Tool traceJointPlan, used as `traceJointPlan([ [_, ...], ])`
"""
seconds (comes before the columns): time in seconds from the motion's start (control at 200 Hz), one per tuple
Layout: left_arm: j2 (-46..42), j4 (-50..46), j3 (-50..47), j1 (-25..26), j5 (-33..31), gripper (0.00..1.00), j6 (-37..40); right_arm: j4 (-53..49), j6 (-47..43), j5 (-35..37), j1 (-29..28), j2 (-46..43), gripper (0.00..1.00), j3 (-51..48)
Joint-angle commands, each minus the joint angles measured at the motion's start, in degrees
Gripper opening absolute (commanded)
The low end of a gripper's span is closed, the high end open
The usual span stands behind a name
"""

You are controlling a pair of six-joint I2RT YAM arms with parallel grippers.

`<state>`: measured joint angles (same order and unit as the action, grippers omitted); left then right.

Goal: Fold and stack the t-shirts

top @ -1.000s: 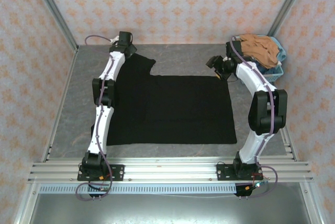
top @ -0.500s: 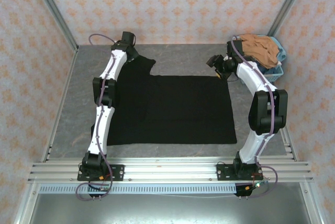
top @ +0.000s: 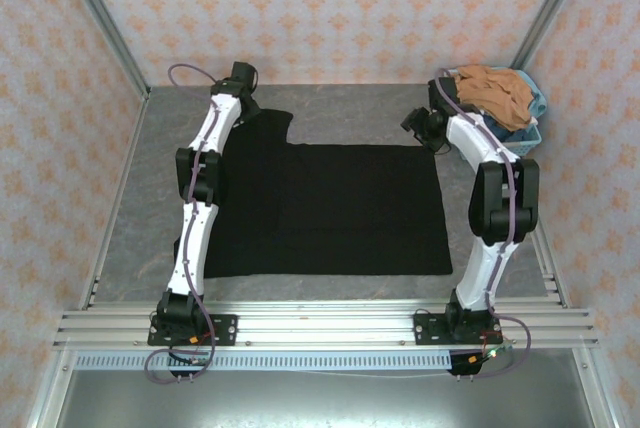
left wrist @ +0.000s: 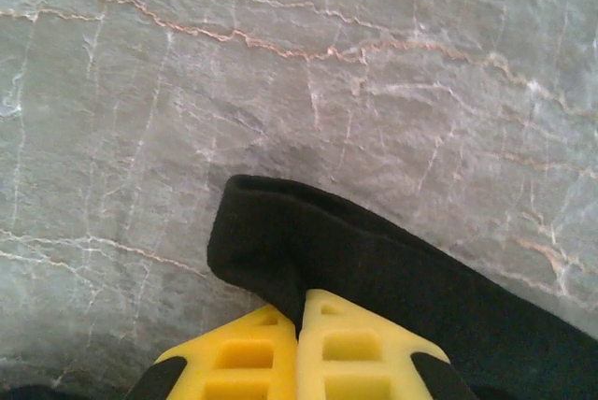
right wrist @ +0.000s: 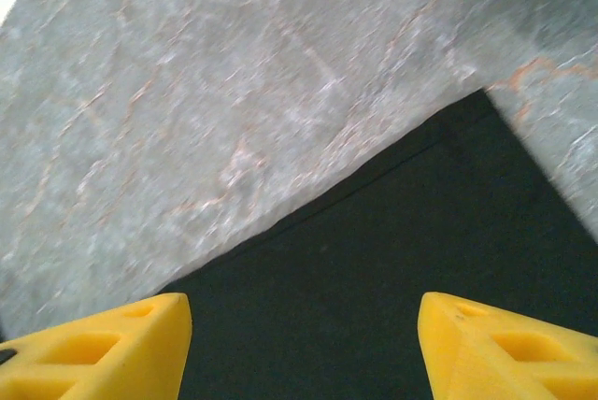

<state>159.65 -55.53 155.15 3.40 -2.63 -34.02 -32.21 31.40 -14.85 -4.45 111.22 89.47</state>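
Note:
A black t-shirt (top: 340, 208) lies spread flat on the grey marble table (top: 350, 108), one sleeve reaching toward the far left. My left gripper (top: 243, 100) is at that sleeve's end. In the left wrist view its yellow fingers (left wrist: 234, 358) meet, shut on a pinched fold of the sleeve (left wrist: 374, 250). My right gripper (top: 416, 125) hovers at the shirt's far right corner. In the right wrist view the right gripper (right wrist: 304, 325) is open, its fingers (right wrist: 121, 344) wide apart over the black cloth (right wrist: 374, 260) near its edge.
A light-blue basket (top: 528, 134) with crumpled tan and blue clothes (top: 495, 93) stands at the far right corner, close behind the right arm. Metal frame posts and patterned walls bound the table. Bare tabletop lies beyond the shirt's far edge.
My left gripper has shut on the sleeve end, having been open before. The right arm shifted slightly, bringing its gripper over the shirt's far right corner.

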Motion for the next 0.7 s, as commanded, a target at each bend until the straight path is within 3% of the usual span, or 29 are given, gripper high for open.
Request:
traceJointPlan([
  [0.0, -3.86, -7.39, -3.71, 1.35, -0.38, 0.0, 0.62, -3.61, 0.14, 10.46, 0.23, 4.03, 0.63, 5.52],
  [0.22, -11.66, -3.39, -8.08, 1.35, 1.65, 0.0, 0.28, -12.97, 2.24, 20.48, 0.23, 13.41, 0.51, 16.24],
  [0.696, -15.61, -3.1, -10.87, 1.33, 5.86, 0.0, 0.97, -17.6, 5.61, 19.92, 0.23, 23.46, 0.47, 22.86],
])
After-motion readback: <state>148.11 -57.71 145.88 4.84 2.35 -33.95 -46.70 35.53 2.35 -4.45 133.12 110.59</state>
